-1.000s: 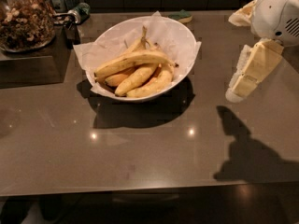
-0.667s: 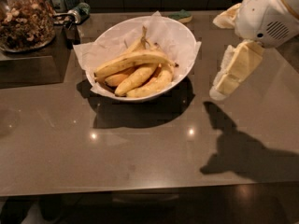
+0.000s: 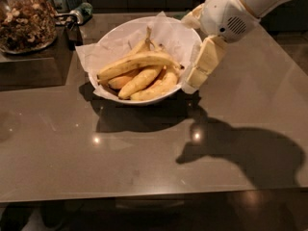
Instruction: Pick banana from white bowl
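- Gripper [image 3: 190, 50]: cream two-finger parallel-jaw gripper on a white arm, entering from the upper right. It hangs at the right rim of the bowl, its lower finger [image 3: 204, 64] overlapping the paper lining in this view. Height above the rim is hard to judge.
- Gripper state: the jaws appear spread apart, with nothing between them. Empty.
- Target: the long, slender, curved yellow banana [image 3: 137, 61] with brownish streaks. It lies on top of the shorter, plumper bananas [image 3: 144, 81] inside the wide, glossy white bowl [image 3: 139, 101] lined with crinkled white paper [image 3: 86, 57].
- Key relation: the banana lies to the image left of the gripper and a little below it. Its long axis runs roughly left to right, with the dark tip at the end nearest the gripper.
- Judgement: the coming move is a short reach leftward and down, with the jaws set across that axis.
- Against 1.0 s ago: the gripper was well apart from the bowl, out to its right. It has come in to the rim. Bananas and bowl are unmoved.
- Also present: glass jar of nuts [image 3: 24, 20] at upper left, on a dark grey metal box.
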